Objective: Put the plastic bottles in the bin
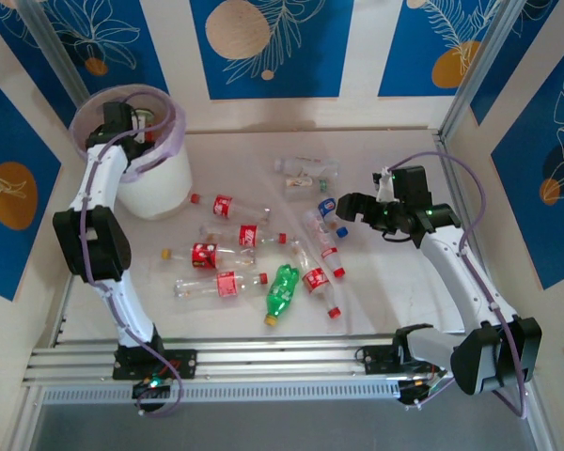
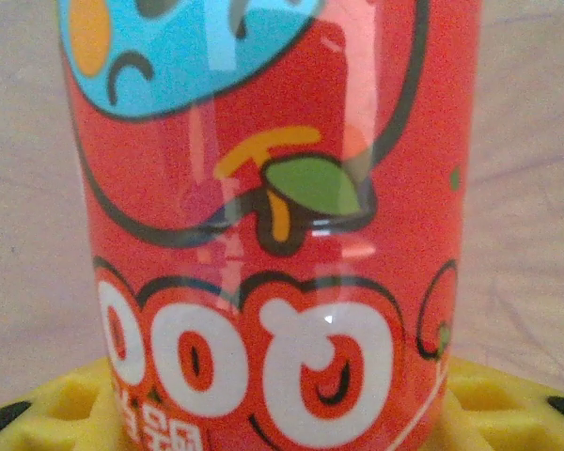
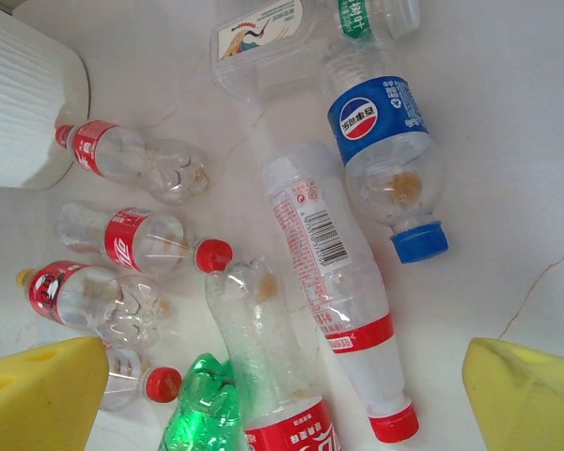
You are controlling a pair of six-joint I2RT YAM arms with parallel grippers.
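Observation:
My left gripper [image 1: 122, 122] hangs over the mouth of the bin [image 1: 160, 183], a white bucket with a pale purple bag over its rim. It is shut on a red-labelled bottle [image 2: 263, 188], which sits between the yellow pads [image 2: 66, 404]. My right gripper [image 1: 343, 209] is open above the bottles lying on the table. Between and beyond its yellow fingers [image 3: 38, 395] lie a white-labelled, red-capped bottle [image 3: 334, 282], a clear one with a red label [image 3: 263, 348], the green bottle [image 3: 202, 413] and a blue-capped bottle [image 3: 385, 160]. Several red-labelled bottles [image 1: 227, 284] lie nearer the bin.
Two more clear bottles [image 1: 305, 169] lie at the back of the table. Patterned blue and white walls close in the table at the back and sides. A metal rail [image 1: 263, 362] runs along the near edge by the arm bases.

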